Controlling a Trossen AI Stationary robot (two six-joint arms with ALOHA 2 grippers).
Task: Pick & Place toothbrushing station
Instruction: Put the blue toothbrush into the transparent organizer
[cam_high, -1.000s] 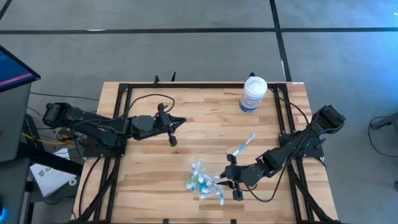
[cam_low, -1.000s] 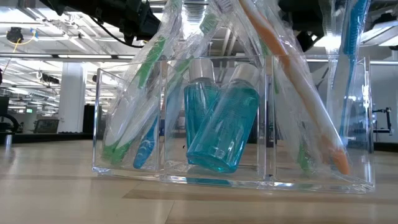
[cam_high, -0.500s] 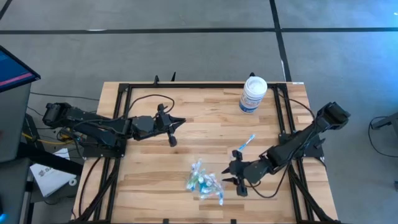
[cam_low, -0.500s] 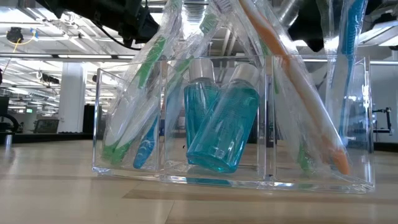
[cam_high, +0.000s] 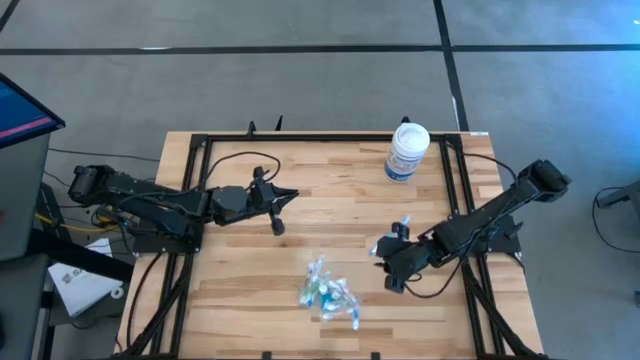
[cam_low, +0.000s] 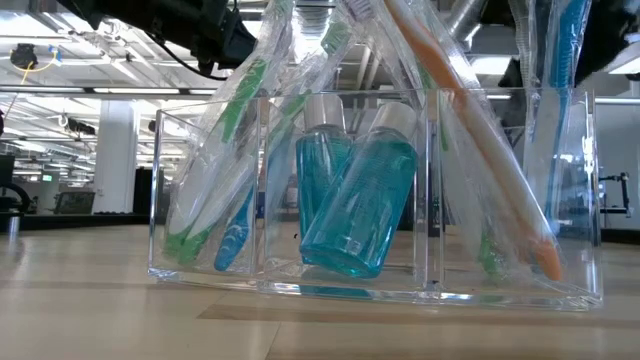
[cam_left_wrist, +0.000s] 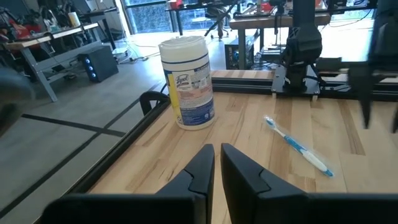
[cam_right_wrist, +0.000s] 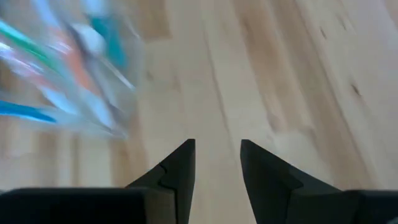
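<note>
The clear plastic tray (cam_high: 328, 291) stands on the table near its front edge. In the low view its compartments (cam_low: 590, 200) hold wrapped green (cam_low: 240, 110), orange (cam_low: 470, 110) and blue (cam_low: 560, 70) toothbrushes leaning on the rim, and teal bottles (cam_low: 360, 200). A loose blue toothbrush (cam_left_wrist: 298, 147) lies flat on the wood (cam_high: 403, 222). My right gripper (cam_high: 384, 266) hovers open between the tray and that toothbrush, fingers empty (cam_right_wrist: 217, 162). My left gripper (cam_high: 292, 196) waits shut at mid-left, above the table (cam_left_wrist: 217, 163).
A white tub with a blue label (cam_high: 408, 152) stands at the far edge, right of centre (cam_left_wrist: 186, 81). Black frame rails (cam_high: 455, 190) run along the table's sides. Bare wood lies between the two arms.
My right gripper has drawn away from the tray's right side, going toward the far and right edges and toward the loose blue toothbrush, and has tipped to point more steeply down. The tray has stayed in place.
</note>
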